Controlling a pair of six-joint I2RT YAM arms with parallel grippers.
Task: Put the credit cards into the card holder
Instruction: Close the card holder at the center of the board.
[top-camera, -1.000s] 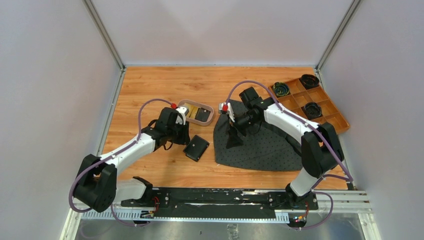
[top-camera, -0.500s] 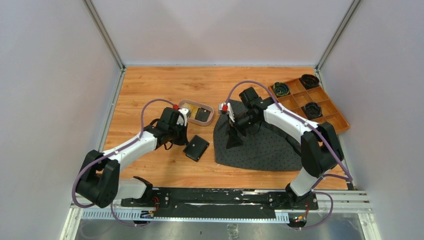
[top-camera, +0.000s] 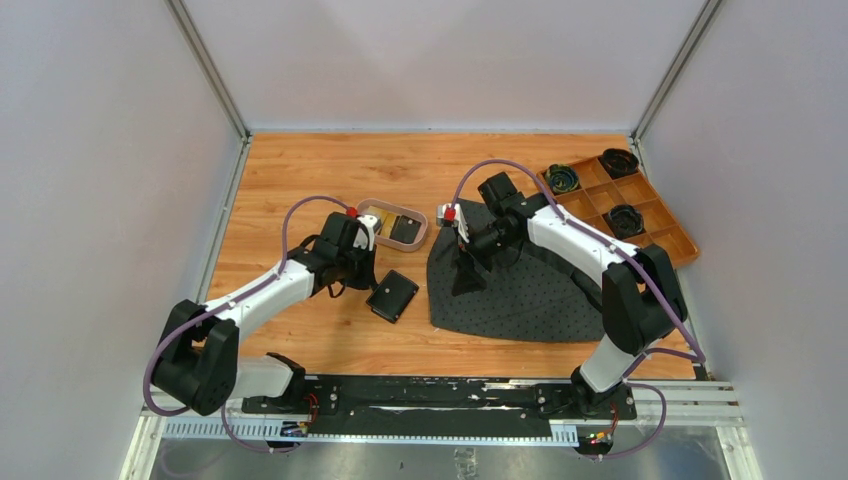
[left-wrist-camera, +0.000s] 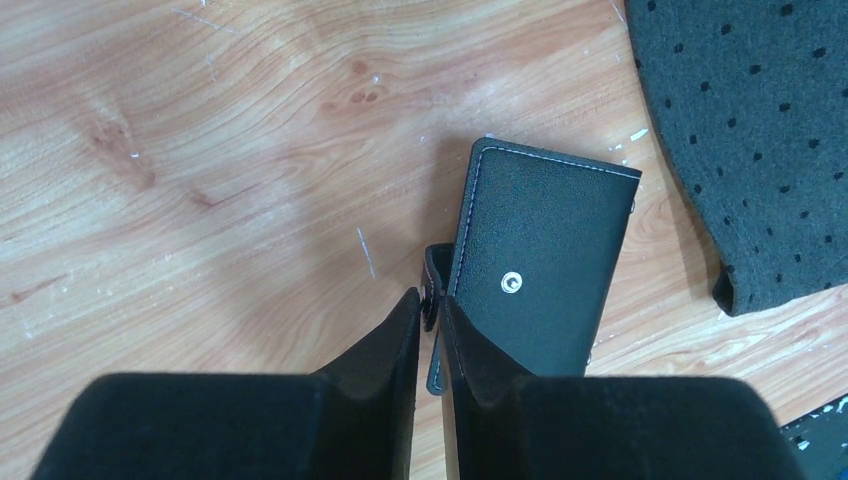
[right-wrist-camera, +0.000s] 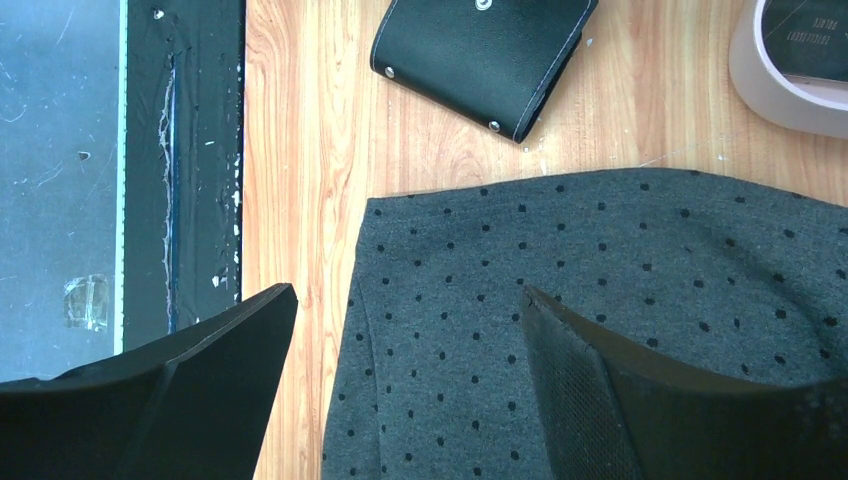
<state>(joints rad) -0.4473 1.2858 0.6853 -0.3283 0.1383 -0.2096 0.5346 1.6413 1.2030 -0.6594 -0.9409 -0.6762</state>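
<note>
The card holder (top-camera: 392, 296) lies folded on the wooden counter (top-camera: 300, 170), and at its 9 o'clock the left gripper (left-wrist-camera: 431, 300) is narrowed to a slit around its snap tab. At the holder's 12 o'clock a pinkish tray (top-camera: 425, 230) holds a gold credit card (top-camera: 378, 215) and a black credit card (top-camera: 405, 229). At 3 o'clock the right gripper (right-wrist-camera: 405, 292) hangs spread wide over a dotted grey cloth (top-camera: 520, 290), and towards 2 o'clock an orange compartmented box (top-camera: 655, 240) keeps dark round items (top-camera: 562, 179) in three cells.
</note>
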